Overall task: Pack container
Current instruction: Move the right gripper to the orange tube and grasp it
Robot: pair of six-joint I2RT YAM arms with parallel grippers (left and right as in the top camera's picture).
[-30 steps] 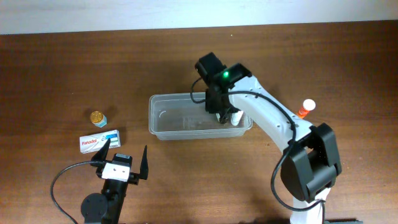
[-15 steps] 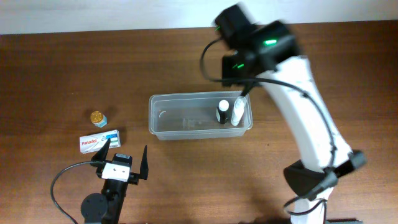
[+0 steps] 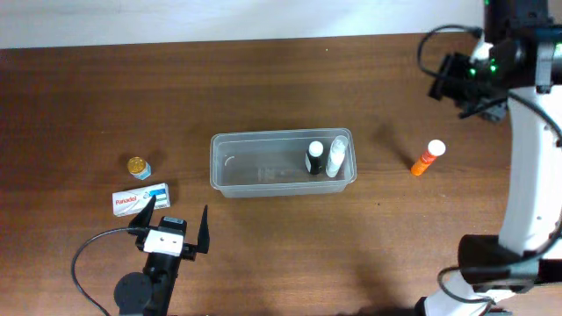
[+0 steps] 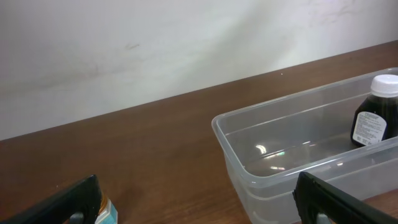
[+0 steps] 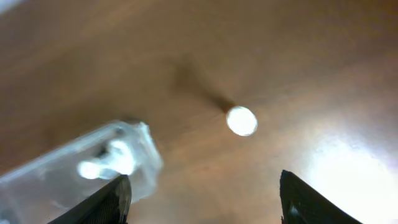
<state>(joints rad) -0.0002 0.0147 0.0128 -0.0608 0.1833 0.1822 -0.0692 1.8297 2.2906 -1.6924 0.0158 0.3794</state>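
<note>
The clear container stands mid-table with a dark bottle and a white bottle upright at its right end. An orange tube with a white cap stands to its right. My right gripper is open and empty, high above the table's far right; its blurred wrist view shows the tube's cap and the container's end far below open jaws. My left gripper rests open and empty at the front left. Its wrist view shows the container and dark bottle.
A Panadol box lies just left of my left gripper, its corner showing in the left wrist view. A small gold-lidded jar stands behind it. A pale wall runs along the table's far edge.
My right gripper has let go of the dark bottle inside the container, then risen and swung away to the far right. The left arm has not moved.
</note>
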